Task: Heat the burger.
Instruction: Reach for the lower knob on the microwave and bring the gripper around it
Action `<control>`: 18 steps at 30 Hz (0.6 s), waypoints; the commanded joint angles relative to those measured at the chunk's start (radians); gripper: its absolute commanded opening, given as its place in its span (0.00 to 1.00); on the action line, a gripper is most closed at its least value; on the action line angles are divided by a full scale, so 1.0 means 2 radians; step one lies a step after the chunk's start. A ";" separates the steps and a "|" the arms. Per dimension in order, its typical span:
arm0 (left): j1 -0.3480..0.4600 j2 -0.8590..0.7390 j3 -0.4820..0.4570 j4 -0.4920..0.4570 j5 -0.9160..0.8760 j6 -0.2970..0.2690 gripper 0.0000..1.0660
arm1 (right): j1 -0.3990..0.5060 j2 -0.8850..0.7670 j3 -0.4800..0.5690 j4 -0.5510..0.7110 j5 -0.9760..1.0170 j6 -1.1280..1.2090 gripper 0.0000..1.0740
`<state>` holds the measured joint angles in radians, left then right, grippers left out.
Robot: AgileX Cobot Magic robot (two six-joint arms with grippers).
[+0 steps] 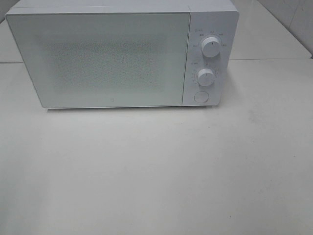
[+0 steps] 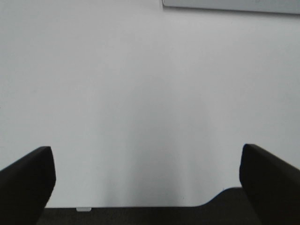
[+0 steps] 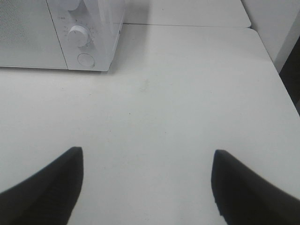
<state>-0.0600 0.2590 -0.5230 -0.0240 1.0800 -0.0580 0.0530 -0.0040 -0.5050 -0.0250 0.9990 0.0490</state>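
Two agape above table (image 1: 156,171): left pincer (image 2: 146,154), right pincer (image 3: 147,153).

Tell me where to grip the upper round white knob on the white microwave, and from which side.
Pinch the upper round white knob across its rim, coming straight at the front of the white microwave. It is a short cylinder standing out from the control panel, so only its curved side gives faces to grip. Set the jaws left and right, likely clear of the lower knob.
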 commanded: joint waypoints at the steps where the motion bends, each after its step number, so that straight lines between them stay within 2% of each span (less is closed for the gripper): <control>1: 0.001 -0.050 0.002 -0.004 -0.005 0.001 0.94 | -0.003 -0.014 0.003 -0.002 -0.002 -0.007 0.70; 6: 0.004 -0.086 0.002 -0.003 -0.005 0.001 0.94 | -0.003 -0.014 0.003 -0.002 -0.002 -0.007 0.70; 12: 0.045 -0.140 0.002 -0.002 -0.005 0.001 0.94 | -0.003 -0.014 0.003 -0.002 -0.002 -0.007 0.70; 18: 0.045 -0.144 0.002 -0.002 -0.005 0.001 0.94 | -0.003 -0.013 0.003 -0.002 -0.002 -0.007 0.70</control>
<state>0.0280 -0.0050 -0.5210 -0.0240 1.0800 -0.0570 0.0530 -0.0040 -0.5050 -0.0250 0.9990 0.0490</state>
